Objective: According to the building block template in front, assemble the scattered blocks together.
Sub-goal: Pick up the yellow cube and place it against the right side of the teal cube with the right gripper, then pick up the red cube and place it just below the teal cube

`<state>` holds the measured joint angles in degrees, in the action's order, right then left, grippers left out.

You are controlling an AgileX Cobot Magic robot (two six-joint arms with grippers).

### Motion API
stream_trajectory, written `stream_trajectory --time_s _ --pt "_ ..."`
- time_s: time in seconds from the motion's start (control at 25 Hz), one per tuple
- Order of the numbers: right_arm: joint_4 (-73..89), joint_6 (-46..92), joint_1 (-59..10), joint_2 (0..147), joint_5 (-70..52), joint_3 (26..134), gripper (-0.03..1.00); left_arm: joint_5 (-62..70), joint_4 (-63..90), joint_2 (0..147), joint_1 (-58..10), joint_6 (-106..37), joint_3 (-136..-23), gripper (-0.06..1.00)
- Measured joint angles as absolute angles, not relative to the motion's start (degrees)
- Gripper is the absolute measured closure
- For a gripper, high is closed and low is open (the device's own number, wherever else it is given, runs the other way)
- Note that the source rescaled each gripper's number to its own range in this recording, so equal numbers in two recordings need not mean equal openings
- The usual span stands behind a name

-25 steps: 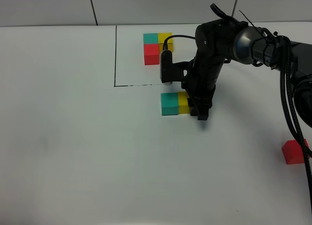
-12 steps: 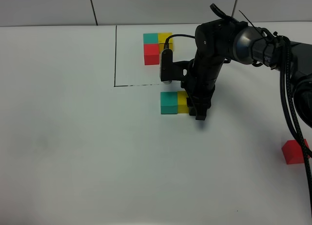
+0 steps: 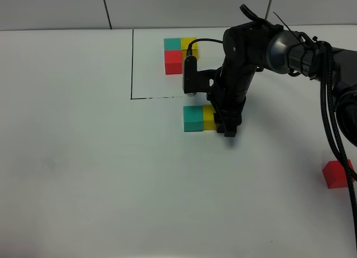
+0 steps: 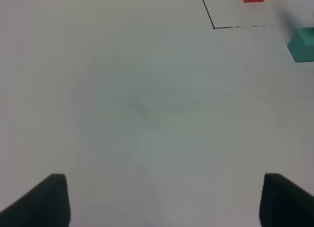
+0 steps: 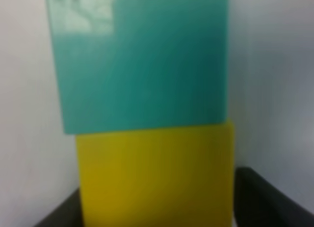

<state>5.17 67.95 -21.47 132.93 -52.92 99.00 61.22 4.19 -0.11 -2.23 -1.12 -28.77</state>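
Right gripper (image 3: 226,127) at the yellow block (image 3: 209,117), flush against the teal block (image 3: 193,118) near the template (image 3: 179,53); whether it grips cannot be told. Recommended: free jaws fully, lift straight. Left gripper (image 4: 162,202) spread, empty.

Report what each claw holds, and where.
The left claw is open and empty. The right claw is at the yellow block; whether it grips cannot be told.

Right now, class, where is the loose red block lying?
In the high view, the loose red block sits alone near the right edge of the table, far from the teal block and yellow block.
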Motion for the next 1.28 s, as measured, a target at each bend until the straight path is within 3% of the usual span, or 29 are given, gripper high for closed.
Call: stream_trajectory --time_s 0.2,0.32,0.8,1.28 --pt "3.7 66.8 -21.5 132.6 -50.7 99.3 0.33 61.2 4.2 -0.1 -2.2 -1.1 -28.8 0.24" --pt "3.7 64.8 -21.0 132.3 -50.5 99.3 0.23 61.2 4.2 -0.1 -2.2 -1.1 -28.8 0.24" --pt "3.1 52.2 -15.1 127.9 -58.5 95.1 0.20 61.2 4.2 -0.1 -2.2 -1.1 -28.8 0.24" --pt "3.0 24.4 -7.1 107.5 -48.3 70.5 0.20 61.3 4.2 -0.1 -2.2 -1.1 -28.8 0.24"
